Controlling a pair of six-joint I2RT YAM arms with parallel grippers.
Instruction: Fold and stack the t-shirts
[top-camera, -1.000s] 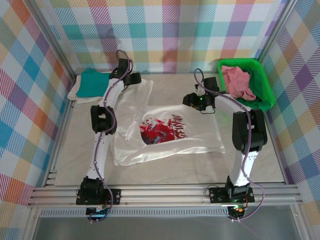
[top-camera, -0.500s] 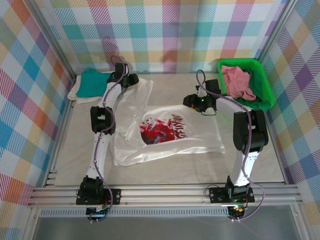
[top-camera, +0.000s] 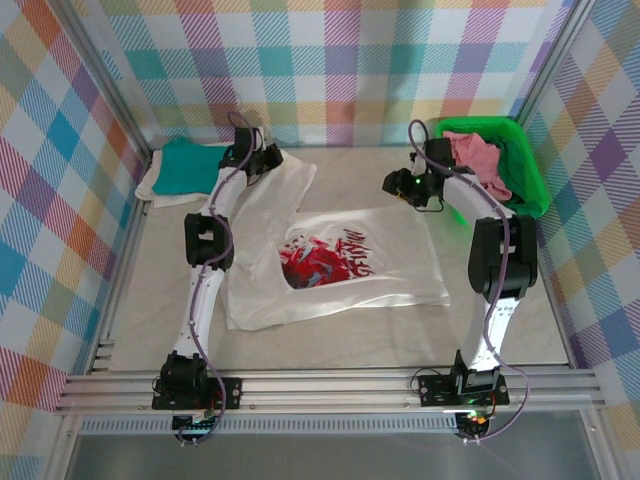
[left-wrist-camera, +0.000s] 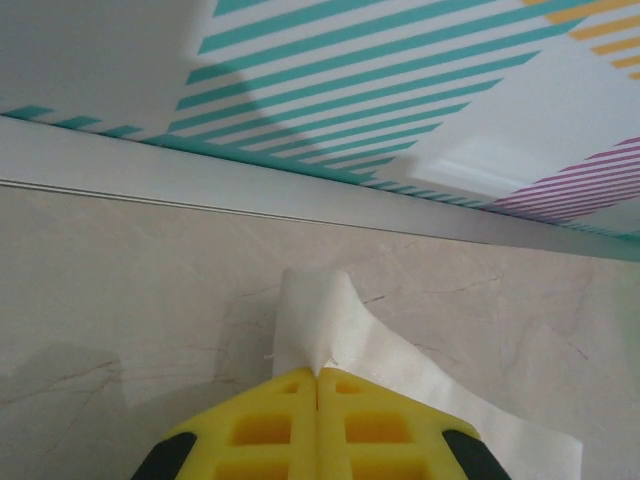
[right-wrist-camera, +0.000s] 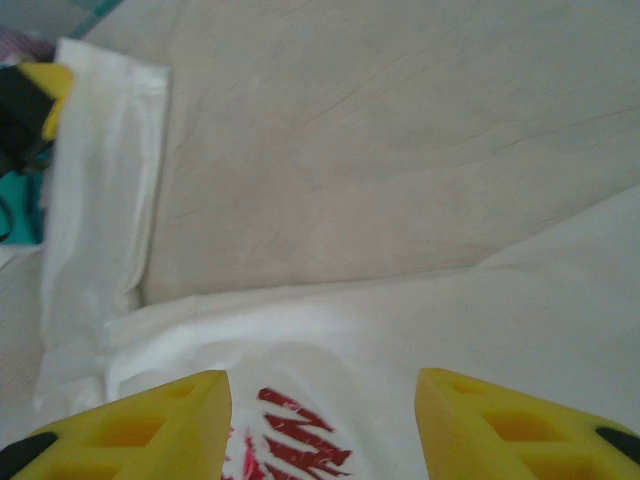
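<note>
Enclosing marbled tabletop; pastel plaid walls

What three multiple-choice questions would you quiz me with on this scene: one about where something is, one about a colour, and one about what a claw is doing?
1. Where does the pink t-shirt lie?
A) in the green basket
B) on the near rail
C) hung on the back wall

2. What colour is the folded t-shirt at the far left?
A) black
B) teal
C) orange

3. What is the left claw doing?
A) standing wide open
B) shut on an edge of the white t-shirt
C) shut on the basket

Answers:
1 A, since the pink cloth sits inside the green walls.
2 B, since its top shows teal from above.
3 B, since its yellow fingers meet with white cloth pinched at their tips.
</note>
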